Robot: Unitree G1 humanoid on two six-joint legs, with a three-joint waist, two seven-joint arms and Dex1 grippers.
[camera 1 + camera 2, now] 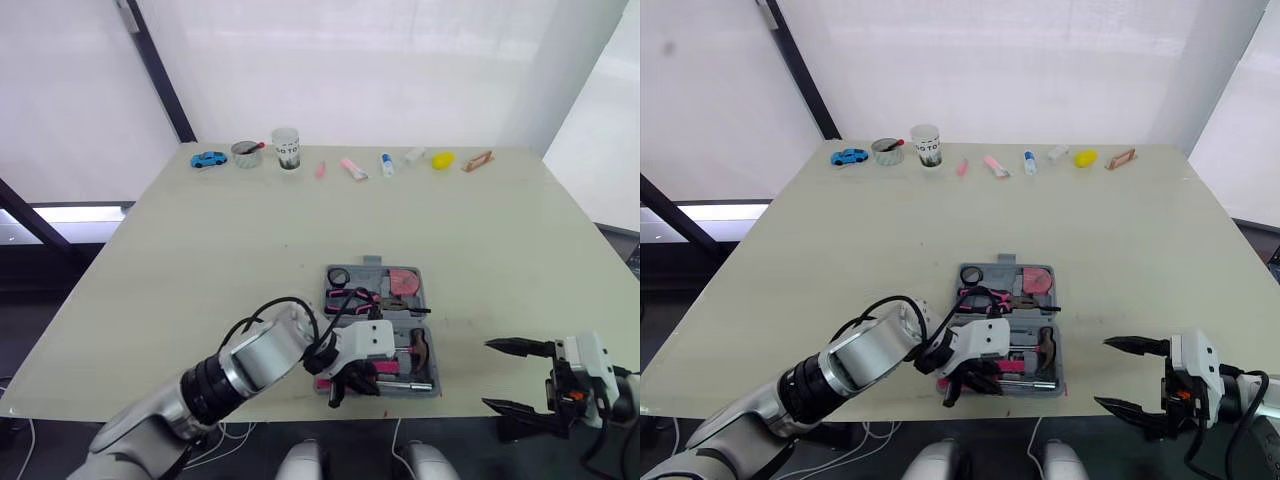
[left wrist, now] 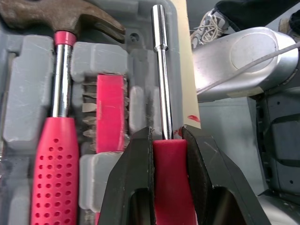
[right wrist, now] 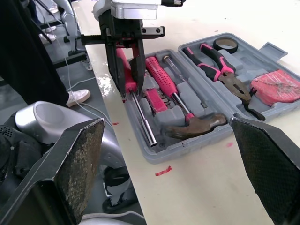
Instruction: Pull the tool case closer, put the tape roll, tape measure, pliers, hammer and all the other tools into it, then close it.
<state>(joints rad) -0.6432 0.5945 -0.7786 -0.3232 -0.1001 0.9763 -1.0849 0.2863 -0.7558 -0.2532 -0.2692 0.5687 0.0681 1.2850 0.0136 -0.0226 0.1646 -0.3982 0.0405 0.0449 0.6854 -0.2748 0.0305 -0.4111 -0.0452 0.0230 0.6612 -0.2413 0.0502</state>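
item: red-handled driver (image 2: 161, 70), lying along the near-edge slot of the open tool case (image 3: 197, 146), its handle pinched in the left claw (image 2: 167, 136). hammer (image 2: 61, 93), pliers (image 3: 215, 63), tape measure (image 3: 276, 86) and tape roll (image 3: 225, 44) sit in their recesses. right claw (image 1: 487, 374) spread wide, apart to the case's right by the surface (image 1: 250, 230) edge. handling note (a judgement): press the shaft flat into its groove, release, lift straight up, and check nothing stands proud before closing.
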